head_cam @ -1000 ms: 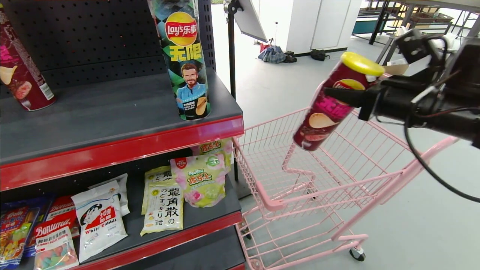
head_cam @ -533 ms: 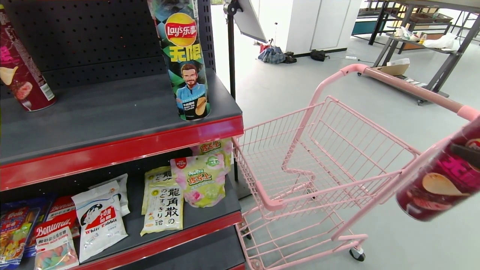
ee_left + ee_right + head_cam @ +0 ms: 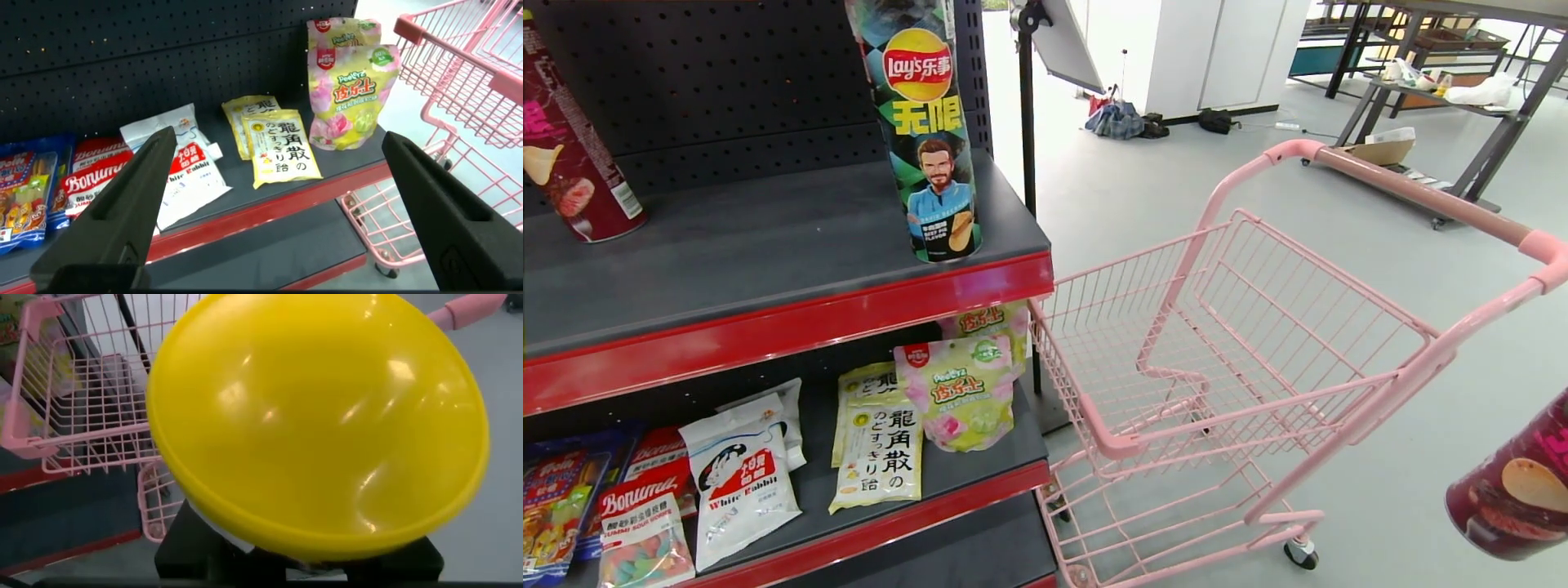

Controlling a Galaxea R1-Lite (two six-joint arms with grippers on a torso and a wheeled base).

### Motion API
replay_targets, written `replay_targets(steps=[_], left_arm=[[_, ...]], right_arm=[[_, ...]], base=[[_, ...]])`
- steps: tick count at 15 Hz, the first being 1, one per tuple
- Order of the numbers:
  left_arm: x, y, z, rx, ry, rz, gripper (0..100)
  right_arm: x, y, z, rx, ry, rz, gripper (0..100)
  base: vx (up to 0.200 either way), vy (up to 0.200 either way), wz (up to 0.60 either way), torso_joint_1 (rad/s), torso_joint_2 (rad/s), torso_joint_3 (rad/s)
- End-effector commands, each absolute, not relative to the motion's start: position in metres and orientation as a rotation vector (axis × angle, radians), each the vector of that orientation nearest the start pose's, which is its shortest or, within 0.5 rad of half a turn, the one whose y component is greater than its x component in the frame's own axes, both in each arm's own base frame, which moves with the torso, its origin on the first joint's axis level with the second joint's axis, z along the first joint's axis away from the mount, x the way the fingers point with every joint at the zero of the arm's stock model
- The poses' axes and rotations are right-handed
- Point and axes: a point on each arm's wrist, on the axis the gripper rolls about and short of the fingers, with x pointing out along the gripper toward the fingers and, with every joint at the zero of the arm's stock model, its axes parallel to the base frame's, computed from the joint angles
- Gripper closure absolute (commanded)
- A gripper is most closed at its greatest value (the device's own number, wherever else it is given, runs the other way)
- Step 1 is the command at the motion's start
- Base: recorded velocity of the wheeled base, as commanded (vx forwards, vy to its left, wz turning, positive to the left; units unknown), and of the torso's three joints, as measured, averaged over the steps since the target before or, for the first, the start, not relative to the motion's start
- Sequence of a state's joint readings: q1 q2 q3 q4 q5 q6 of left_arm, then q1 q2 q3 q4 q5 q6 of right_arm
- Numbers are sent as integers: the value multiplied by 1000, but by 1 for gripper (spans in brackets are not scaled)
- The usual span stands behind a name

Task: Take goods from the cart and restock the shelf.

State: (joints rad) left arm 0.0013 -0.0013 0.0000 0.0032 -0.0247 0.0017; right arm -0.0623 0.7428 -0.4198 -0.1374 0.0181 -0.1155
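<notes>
A maroon chip can (image 3: 1515,498) hangs tilted at the lower right edge of the head view, beside and below the pink cart's handle (image 3: 1405,186). In the right wrist view its yellow lid (image 3: 319,416) sits close to the camera, with my right gripper (image 3: 302,559) shut on the can beneath it. My left gripper (image 3: 278,136) is open in front of the lower shelf, facing the snack bags (image 3: 282,151). The top shelf board (image 3: 768,237) holds a tall green chip can (image 3: 927,131) at its right end and a maroon can (image 3: 568,163) at the far left.
The pink wire cart (image 3: 1094,408) stands right beside the shelf's right end. Candy and snack bags (image 3: 882,441) lie on the lower shelf. A black pole (image 3: 1027,163) rises behind the shelf corner. Open grey floor spreads to the right of the cart.
My right arm has carried the maroon can from above the cart down and to the right, to the head view's lower right edge. Shelf, cart and left gripper stay put.
</notes>
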Motion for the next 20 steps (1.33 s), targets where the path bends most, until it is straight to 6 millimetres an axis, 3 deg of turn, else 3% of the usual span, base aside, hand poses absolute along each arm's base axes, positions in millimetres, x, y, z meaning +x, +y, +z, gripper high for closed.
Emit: replay_targets(steps=[1, 7, 20], left_arm=[[-23, -1, 75, 1, 3, -23, 0], [-23, -1, 75, 1, 3, -23, 0], [-23, -1, 75, 1, 3, -23, 0]], right_arm=[[66, -4, 196, -109, 191, -33, 100], [68, -4, 201, -110, 178, -26, 100], [75, -3, 203, -126, 192, 2, 100]], base=[[0, 0, 0, 0, 0, 0], [0, 0, 0, 106, -364, -253], [0, 0, 0, 191, -513, -324]])
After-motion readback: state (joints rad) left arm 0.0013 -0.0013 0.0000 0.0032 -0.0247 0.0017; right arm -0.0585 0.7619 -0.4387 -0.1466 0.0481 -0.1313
